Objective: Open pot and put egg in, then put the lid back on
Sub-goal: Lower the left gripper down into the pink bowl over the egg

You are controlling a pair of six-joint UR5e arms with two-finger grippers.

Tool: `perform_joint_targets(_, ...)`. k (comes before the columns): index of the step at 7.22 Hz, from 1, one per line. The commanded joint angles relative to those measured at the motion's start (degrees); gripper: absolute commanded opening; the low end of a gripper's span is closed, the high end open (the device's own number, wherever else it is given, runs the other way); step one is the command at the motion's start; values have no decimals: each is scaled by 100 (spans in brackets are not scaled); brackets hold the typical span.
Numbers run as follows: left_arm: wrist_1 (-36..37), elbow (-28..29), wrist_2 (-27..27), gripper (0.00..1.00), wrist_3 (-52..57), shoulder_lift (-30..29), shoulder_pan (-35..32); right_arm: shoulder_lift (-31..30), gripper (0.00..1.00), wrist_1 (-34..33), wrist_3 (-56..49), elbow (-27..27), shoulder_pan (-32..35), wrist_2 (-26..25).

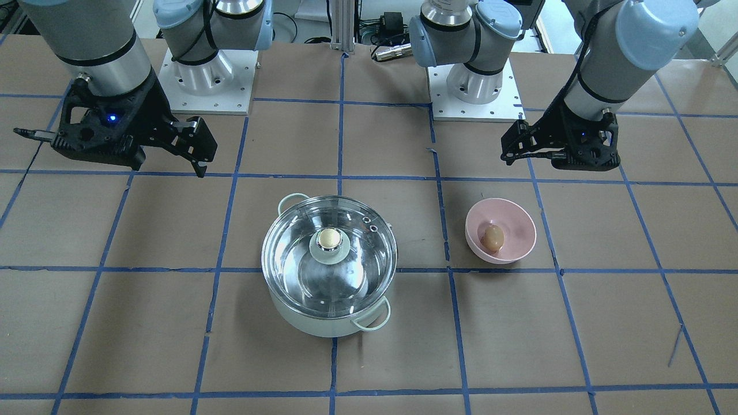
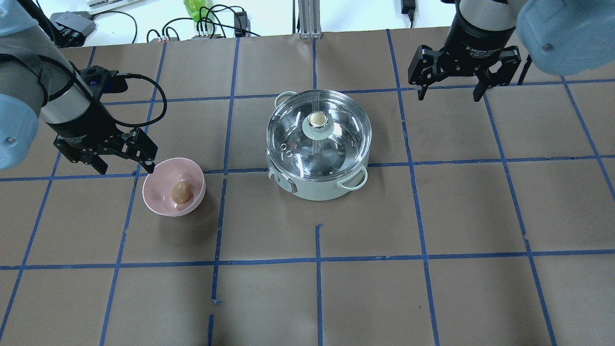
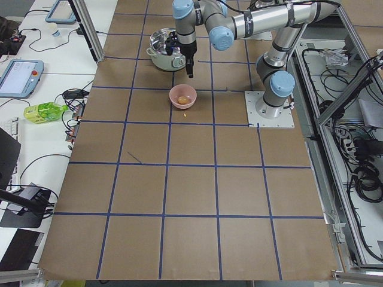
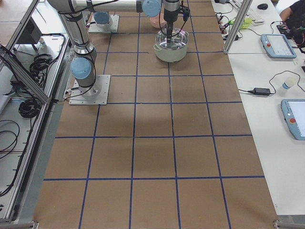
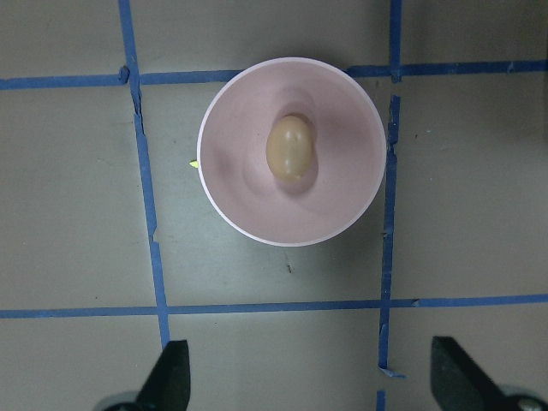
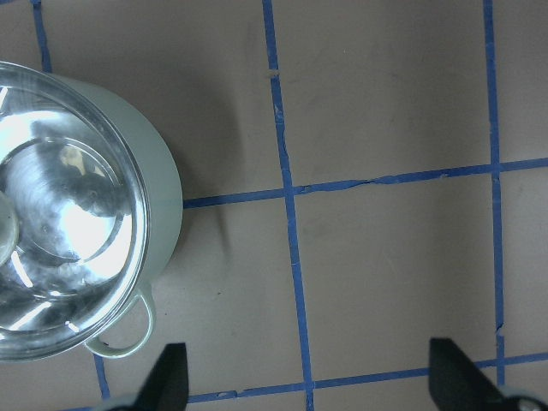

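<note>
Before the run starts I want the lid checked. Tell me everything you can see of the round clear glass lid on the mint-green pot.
The round clear glass dome lid has a steel rim, a central knob with pale green base and beige top, and two small vent holes near one edge. It sits level and closed on the pale mint-green pot, whose shiny steel inside shows through it. Only the pot touches it; the left gripper and right gripper, both open, hang well apart from it.
</note>
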Motion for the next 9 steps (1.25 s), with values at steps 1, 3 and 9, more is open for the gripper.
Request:
perform_joint_targets(1, 798, -427, 1, 100, 8, -115, 0, -2, 100, 1, 0, -10, -6, 3)
perform_joint_targets(3, 1055, -639, 10, 100, -79, -238, -44, -2, 100, -17, 0, -80, -50, 38)
perform_joint_targets(9, 2920, -1396, 19, 100, -206, -606, -256, -37, 100, 1, 0, -28, 2, 47)
